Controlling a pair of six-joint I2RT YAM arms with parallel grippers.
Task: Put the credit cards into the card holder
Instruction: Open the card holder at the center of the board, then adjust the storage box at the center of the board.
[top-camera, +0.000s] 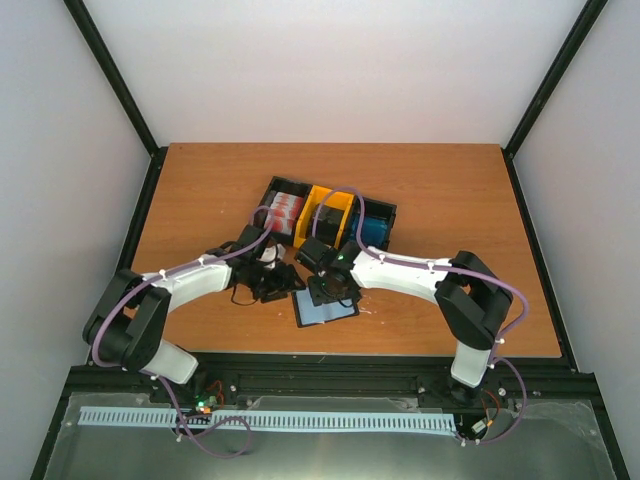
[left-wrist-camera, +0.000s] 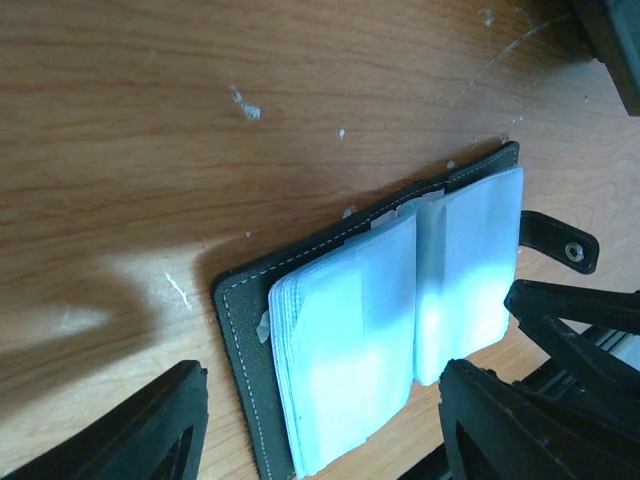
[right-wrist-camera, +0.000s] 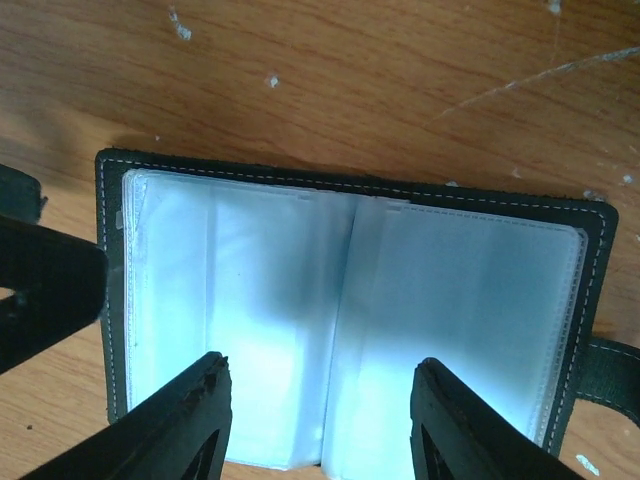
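The card holder (top-camera: 326, 309) lies open on the table, black cover down and pale blue clear pockets up. It also shows in the left wrist view (left-wrist-camera: 400, 300) and in the right wrist view (right-wrist-camera: 350, 320). My right gripper (top-camera: 331, 290) hangs open right above its pockets, empty (right-wrist-camera: 320, 425). My left gripper (top-camera: 274, 281) is open and empty at the holder's left edge (left-wrist-camera: 320, 440). Red-and-white credit cards (top-camera: 285, 209) sit in the left black bin, and blue cards (top-camera: 376, 231) in the right black bin. No card is in either gripper.
The joined black-yellow-black bins (top-camera: 330, 196) stand just behind both grippers. The holder's clasp tab (left-wrist-camera: 558, 240) sticks out on the side away from the left gripper. The right gripper's fingers (left-wrist-camera: 575, 325) reach into the left wrist view. The table's front edge is near.
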